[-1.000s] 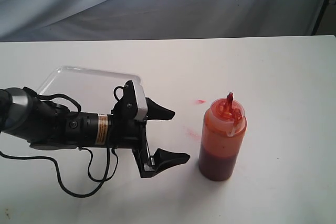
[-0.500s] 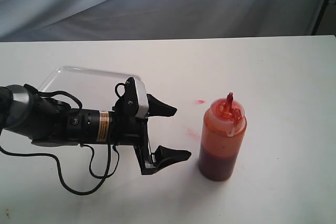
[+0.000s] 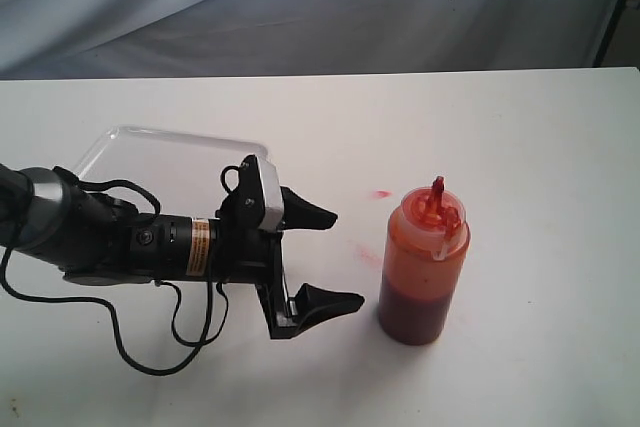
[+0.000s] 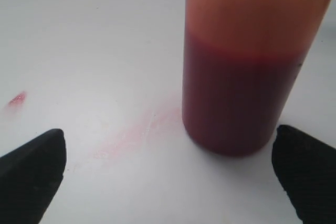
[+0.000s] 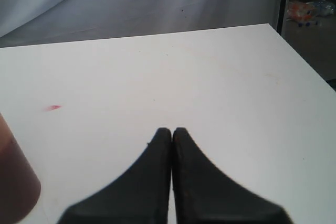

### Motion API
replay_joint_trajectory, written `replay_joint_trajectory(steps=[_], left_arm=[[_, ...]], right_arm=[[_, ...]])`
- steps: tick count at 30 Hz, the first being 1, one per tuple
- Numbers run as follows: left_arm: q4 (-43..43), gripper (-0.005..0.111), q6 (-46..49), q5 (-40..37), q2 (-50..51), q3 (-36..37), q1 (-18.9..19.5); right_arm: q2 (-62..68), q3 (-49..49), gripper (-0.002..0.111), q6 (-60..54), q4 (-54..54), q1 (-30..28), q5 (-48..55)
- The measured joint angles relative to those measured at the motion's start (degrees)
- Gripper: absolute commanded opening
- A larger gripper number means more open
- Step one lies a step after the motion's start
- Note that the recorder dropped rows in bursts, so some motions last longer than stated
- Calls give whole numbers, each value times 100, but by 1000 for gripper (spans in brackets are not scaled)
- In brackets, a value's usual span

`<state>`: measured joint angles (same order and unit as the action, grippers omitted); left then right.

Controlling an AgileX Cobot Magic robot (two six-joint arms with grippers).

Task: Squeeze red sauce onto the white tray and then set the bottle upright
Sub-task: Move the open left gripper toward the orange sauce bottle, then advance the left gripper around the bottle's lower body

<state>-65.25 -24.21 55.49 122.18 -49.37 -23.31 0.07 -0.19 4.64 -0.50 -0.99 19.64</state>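
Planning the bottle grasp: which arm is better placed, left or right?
Left, probably. The left gripper is open, facing the upright bottle, close but not touching. The right gripper is shut, with the bottle only at the edge of its view.

**A:** Soft, even light is flooding the table. The white top is washing out close to glare.

**B:** Shadows are falling faint and fuzzy-edged under the left gripper and around the base of the bottle.

**A:** Its upper half is glowing orange. Up close in the left wrist view, it's blurring.

**B:** The fingertips are showing there as flat black, no detail. The right gripper is looking just as dark.

**A:** The backdrop cloth is sitting dimmer, grey-blue.
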Motion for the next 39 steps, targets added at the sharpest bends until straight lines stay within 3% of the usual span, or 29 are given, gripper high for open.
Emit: replay_joint_trajectory(steps=[7,23,32,39], left_arm=[[544,104,-42,46,0,0,0],[52,104,-417,46,0,0,-8],[-31,104,-278,-350,104,-118,-470],[-31,104,-235,-430,104,-153,-495]], right_arm=[[0,0,0,0,0,0,0],[0,0,0,0,0,0,0],[0,0,0,0,0,0,0],[0,0,0,0,0,0,0]])
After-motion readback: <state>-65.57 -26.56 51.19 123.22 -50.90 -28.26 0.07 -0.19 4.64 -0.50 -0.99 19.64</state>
